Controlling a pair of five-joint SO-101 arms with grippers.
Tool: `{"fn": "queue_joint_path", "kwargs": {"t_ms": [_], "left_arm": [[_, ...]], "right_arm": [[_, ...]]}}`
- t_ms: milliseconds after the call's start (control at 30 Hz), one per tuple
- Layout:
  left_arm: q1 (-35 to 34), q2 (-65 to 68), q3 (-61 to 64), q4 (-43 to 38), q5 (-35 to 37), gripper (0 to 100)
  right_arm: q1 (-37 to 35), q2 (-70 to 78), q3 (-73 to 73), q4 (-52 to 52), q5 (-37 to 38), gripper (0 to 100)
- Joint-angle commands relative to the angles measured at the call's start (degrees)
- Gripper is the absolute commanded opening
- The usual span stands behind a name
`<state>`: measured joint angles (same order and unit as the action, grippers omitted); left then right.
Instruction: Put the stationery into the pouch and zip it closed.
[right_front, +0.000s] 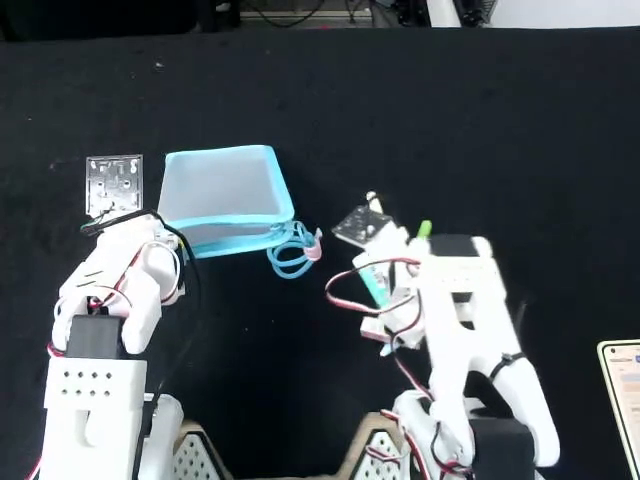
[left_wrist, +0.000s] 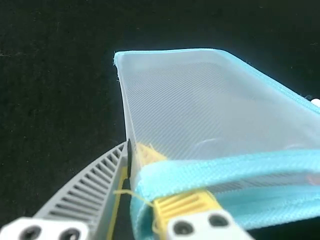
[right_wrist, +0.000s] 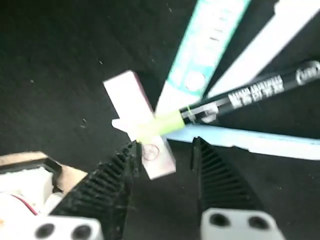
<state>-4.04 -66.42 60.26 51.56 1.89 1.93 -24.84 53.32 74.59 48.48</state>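
- We see the pouch (right_front: 222, 195) held up off the black counter (right_front: 450, 110), left of the middle. Its cyan zip edge faces the arms, and a blue cord loop (right_front: 290, 258) trails off its near right corner.
- The left gripper (right_front: 152, 228) sits at the pouch's near left corner. The high view hides the grip. The left wrist view shows the fingers (left_wrist: 95, 187) drawn narrow, pinching the cyan band at that corner.
- We cannot tell whether the zip is open.
- The stationery lies in a heap near the counter's middle, right of the pouch and apart from it.
- From above the right arm covers most of the heap. A green marker cap (right_front: 424, 228) and a teal pen (right_front: 378, 285) peek out.
- The right wrist view spreads the heap out: a white eraser (right_wrist: 131, 107), a black marker (right_wrist: 260, 87) lying across it, a white stick (right_wrist: 272, 42) and a pale blue strip (right_wrist: 260, 144).
- The right gripper (right_wrist: 165, 147) hangs over the heap with its fingers moderately apart. The eraser's end lies between them, close to one finger and not clamped.
- A phone with a lit screen lies at the counter's near right edge.
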Motion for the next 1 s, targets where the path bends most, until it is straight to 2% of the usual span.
{"fn": "queue_joint_path", "kwargs": {"t_ms": [0, 133, 233, 433, 700, 967], "left_arm": [[0.48, -0.53, -0.48, -0.53, 0.62, 3], [0.48, -0.53, -0.48, -0.53, 0.62, 3], [0.48, -0.53, -0.48, -0.53, 0.62, 3], [0.48, -0.53, -0.48, -0.53, 0.62, 3], [0.48, -0.53, -0.48, -0.53, 0.62, 3], [0.48, -0.53, -0.48, -0.53, 0.62, 3]], "right_arm": [[3.78, -0.57, -3.03, 0.44, 3.34, 16.5], [3.34, -0.84, -4.62, 7.74, 10.73, 16.6], [2.46, -2.86, -4.97, 10.29, 13.54, 16.6], [2.37, -7.96, 1.01, 1.76, 13.71, 16.6], [-5.98, -15.43, 9.27, 0.09, 13.54, 16.6], [-5.8, -17.98, 14.55, -5.54, 13.63, 16.6]]}}
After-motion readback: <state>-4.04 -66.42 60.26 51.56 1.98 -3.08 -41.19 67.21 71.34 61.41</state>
